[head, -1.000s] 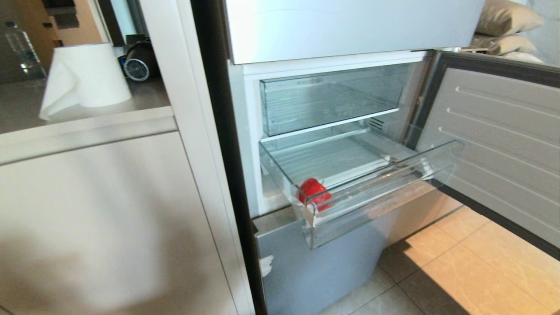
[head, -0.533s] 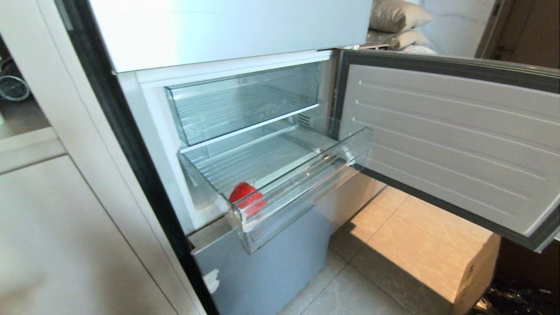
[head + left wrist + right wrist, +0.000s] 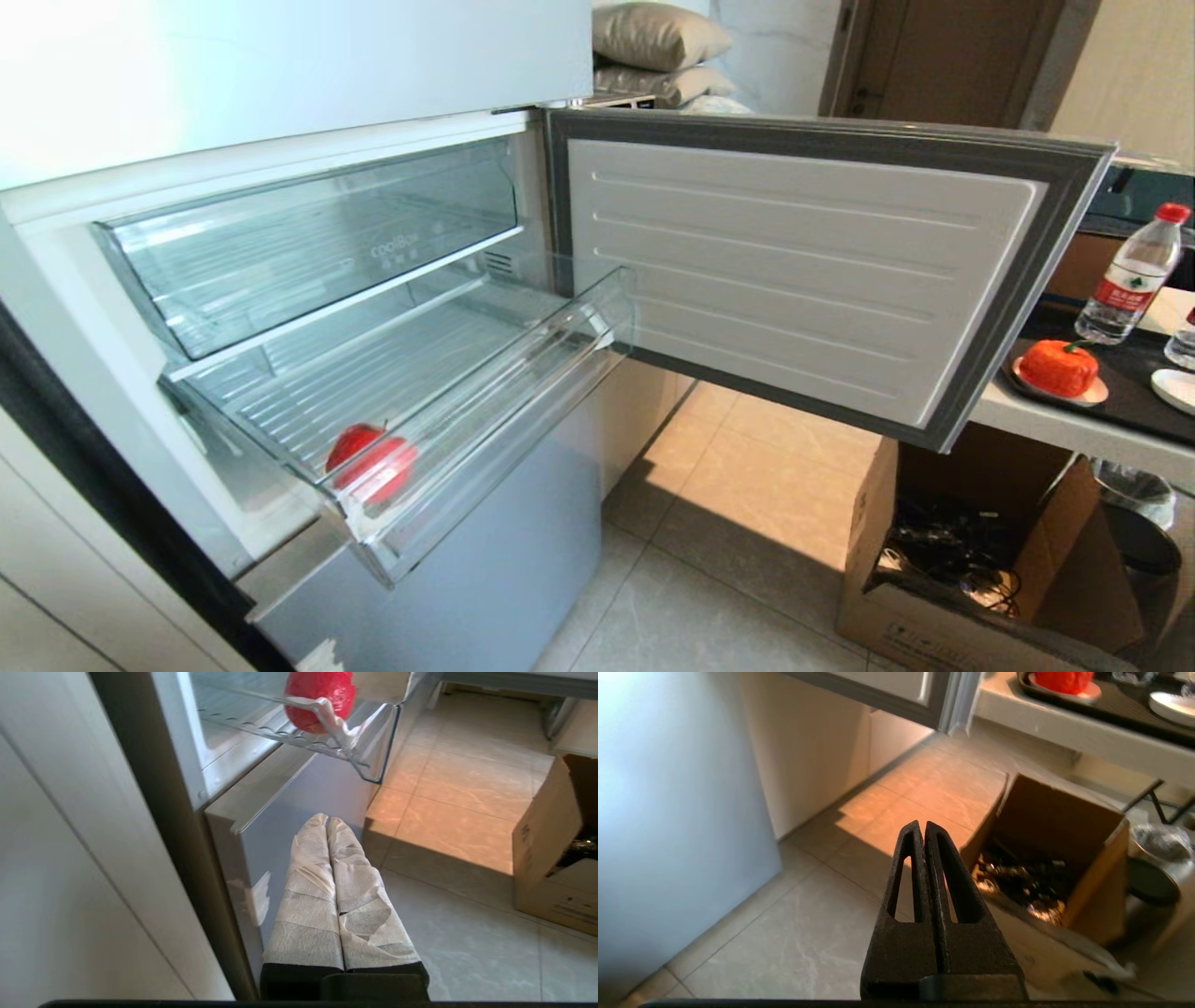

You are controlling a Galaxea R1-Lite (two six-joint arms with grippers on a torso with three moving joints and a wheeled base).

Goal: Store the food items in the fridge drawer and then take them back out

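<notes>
One round red food piece [image 3: 371,462] lies in the clear plastic fridge drawer [image 3: 485,411]; the second [image 3: 1058,367] waits on a table. Both grippers [image 3: 328,821] [image 3: 923,826] are closed, empty. Next: fetch it.

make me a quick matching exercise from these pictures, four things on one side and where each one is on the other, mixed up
Things:
1. red tomato
2. orange tomato
3. water bottle
4. cardboard box

Places:
A. on the floor under the open fridge door
B. standing on the dark mat at the far right
C. in the front left corner of the pulled-out fridge drawer
D. on a small plate on the counter

Pairs: 1-C, 2-D, 3-B, 4-A
</notes>
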